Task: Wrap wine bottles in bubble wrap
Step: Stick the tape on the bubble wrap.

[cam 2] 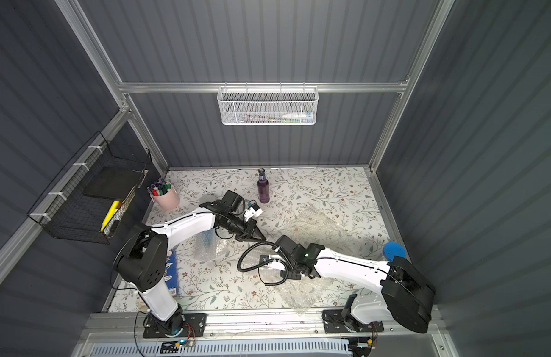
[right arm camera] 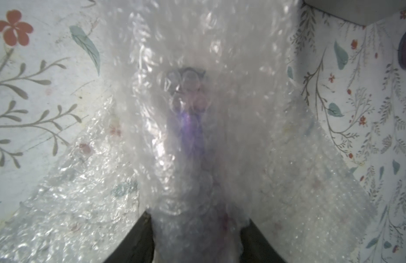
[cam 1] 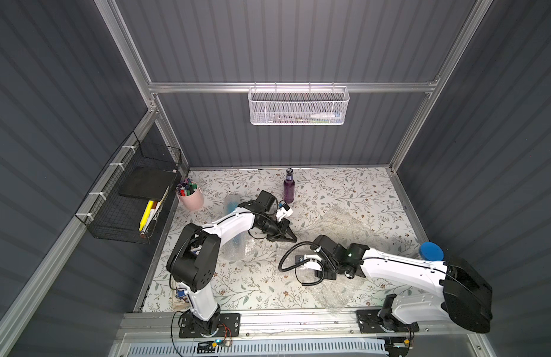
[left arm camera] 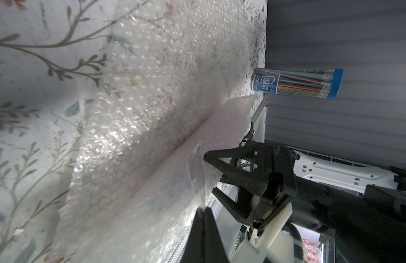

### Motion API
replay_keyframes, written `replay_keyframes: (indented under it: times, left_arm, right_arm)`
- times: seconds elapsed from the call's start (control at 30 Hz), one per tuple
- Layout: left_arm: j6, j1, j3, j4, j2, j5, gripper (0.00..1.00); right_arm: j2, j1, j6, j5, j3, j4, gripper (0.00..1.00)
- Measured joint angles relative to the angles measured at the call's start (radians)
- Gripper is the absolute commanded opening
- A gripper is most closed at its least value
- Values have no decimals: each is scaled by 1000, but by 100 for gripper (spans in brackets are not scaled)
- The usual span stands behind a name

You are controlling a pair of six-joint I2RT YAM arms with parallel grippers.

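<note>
Pressing in from both sides, R fingers (right arm camera: 133,241) are gripping a dark purple glass bottle (right arm camera: 188,127) rolled in clear crinkly bubble wrap (right arm camera: 277,159), lying btwn them on the floral table (right arm camera: 38,102). L fingers (cam 1: 285,235) are sitting closed on a thin edge of the wrap.

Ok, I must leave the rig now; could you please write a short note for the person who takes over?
Left gripper: shut, a thin edge of the bubble wrap pinched in it.
Right gripper: jaws on both sides of the purple bottle rolled in bubble wrap; firm grip unclear.
Done: the blue bottle lies wrapped under the left arm.
Left: finish this roll, then wrap the second purple bottle, upright at the back, probably with the spare sheet lying near it.
</note>
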Motion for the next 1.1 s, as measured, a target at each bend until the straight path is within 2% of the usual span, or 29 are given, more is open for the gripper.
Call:
replay_keyframes:
  times: [0.3,0.5,0.77,1.0,1.1]
  left_arm:
    - [-217,-129,-54,230,21,40,0]
    - [-327,-171,-125,363,32,45,0]
    - [-401,-195,-196,441,37,16,0]
    - [-406,-208,-216,441,37,-16,0]
    - [-390,-210,-217,414,42,-35,0]
  right_arm:
    - [-26,70,24,97,-40,36,51]
    - [-29,90,40,125,-44,38,51]
    - [-32,104,55,148,-47,40,52]
    - [-32,109,62,157,-47,40,52]
    - [-32,109,70,159,-47,40,55]
